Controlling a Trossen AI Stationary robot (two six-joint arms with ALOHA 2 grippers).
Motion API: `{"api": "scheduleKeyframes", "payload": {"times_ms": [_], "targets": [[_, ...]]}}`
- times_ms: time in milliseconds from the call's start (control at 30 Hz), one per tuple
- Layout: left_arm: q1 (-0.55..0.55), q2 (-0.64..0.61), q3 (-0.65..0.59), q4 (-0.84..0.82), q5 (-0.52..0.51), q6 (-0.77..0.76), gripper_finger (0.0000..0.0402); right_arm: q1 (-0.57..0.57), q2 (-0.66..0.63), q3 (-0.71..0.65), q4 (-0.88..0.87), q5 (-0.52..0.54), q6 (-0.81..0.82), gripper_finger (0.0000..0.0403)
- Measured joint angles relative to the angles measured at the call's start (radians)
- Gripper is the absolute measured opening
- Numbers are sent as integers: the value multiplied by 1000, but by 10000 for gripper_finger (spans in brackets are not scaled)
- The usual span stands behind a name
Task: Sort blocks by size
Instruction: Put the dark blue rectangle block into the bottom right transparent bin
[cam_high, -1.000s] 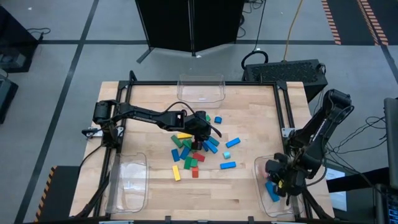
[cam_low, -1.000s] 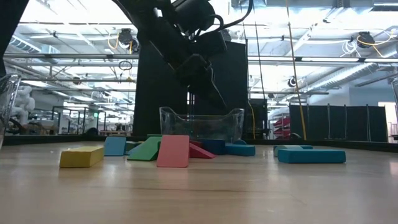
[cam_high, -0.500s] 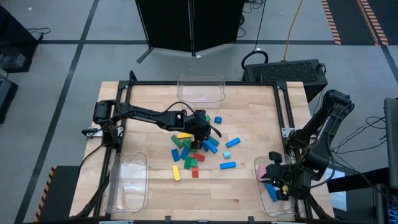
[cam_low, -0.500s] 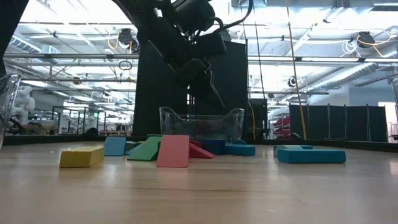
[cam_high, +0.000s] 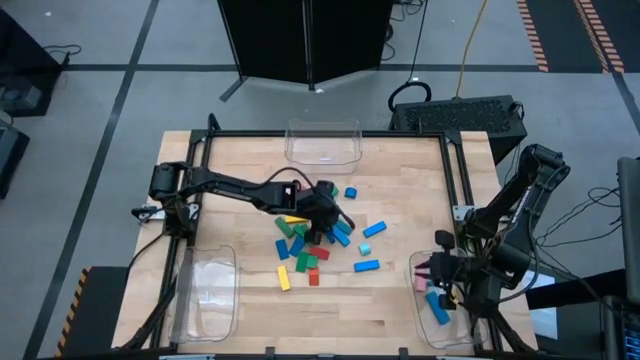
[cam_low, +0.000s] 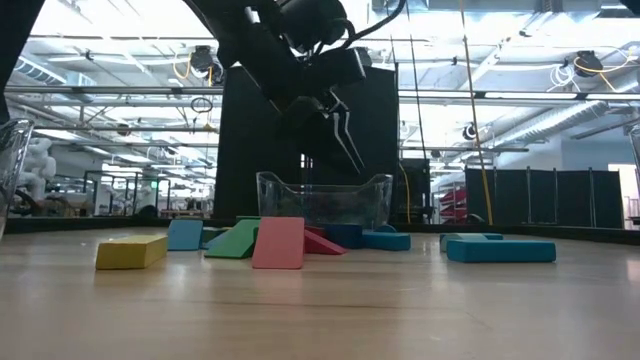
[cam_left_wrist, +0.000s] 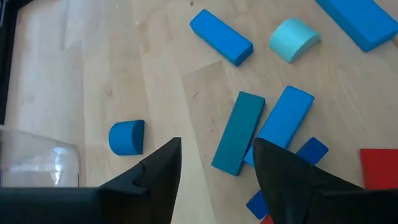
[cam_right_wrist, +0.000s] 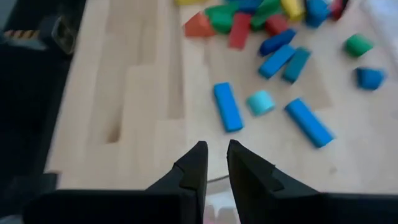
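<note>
Left end effector (cam_left_wrist: 214, 165), spread, hovers seemingly just above a teal bar (cam_left_wrist: 238, 132) among the blocks (cam_high: 315, 240).

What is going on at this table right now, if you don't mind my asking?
Two arms are sorting blocks by size. The left gripper hovers over the pile mid-table, fingers open and empty, a teal bar just ahead of them. The right gripper hangs above the right bin, which already holds blue and pink pieces. The near-left bin and far bin look empty.
</note>
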Motion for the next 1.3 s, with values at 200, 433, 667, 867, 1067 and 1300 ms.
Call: {"api": "scheduleKeyframes", "payload": {"times_ms": [200,433,667,867,1067,1300], "targets": [[-5,44,1,44,1,-24,200,-25,0,0,-23,64,-17,56],[25,123,0,45,48,-87,200,-67,0,0,-19,59,-52,56],[65,140,0,51,50,-84,200,-79,0,0,-19,57,-55,56],[92,140,0,44,127,-51,200,-79,0,0,-18,56,-56,56],[79,140,0,41,174,-1,200,-79,0,0,-16,55,-56,56],[77,170,2,73,152,-7,200,-79,0,0,-13,55,-56,57]]}}
